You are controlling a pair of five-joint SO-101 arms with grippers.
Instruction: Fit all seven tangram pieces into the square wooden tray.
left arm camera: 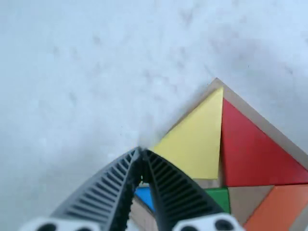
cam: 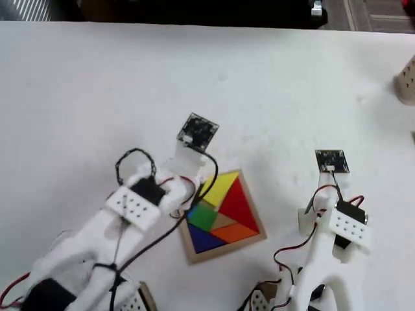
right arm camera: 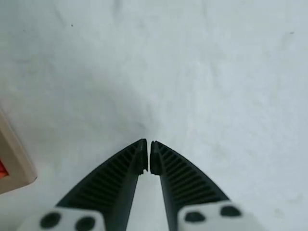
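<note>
Visibly, one square wooden tray [cam: 228, 249] holds five coloured tangram pieces [cam: 237, 201].

A white table [cam: 272, 84] — near its right edge, a pale, speckled object [cam: 406, 81], cut off by the frame.

Bare white table top [cam: 130, 71] spans upper half of high view: passable. Square wooden tray [cam: 229, 249] blocks lower centre. White left arm [cam: 130, 207] overhangs tray's left corner; white right arm [cam: 324, 259] occupies lower right.
</note>
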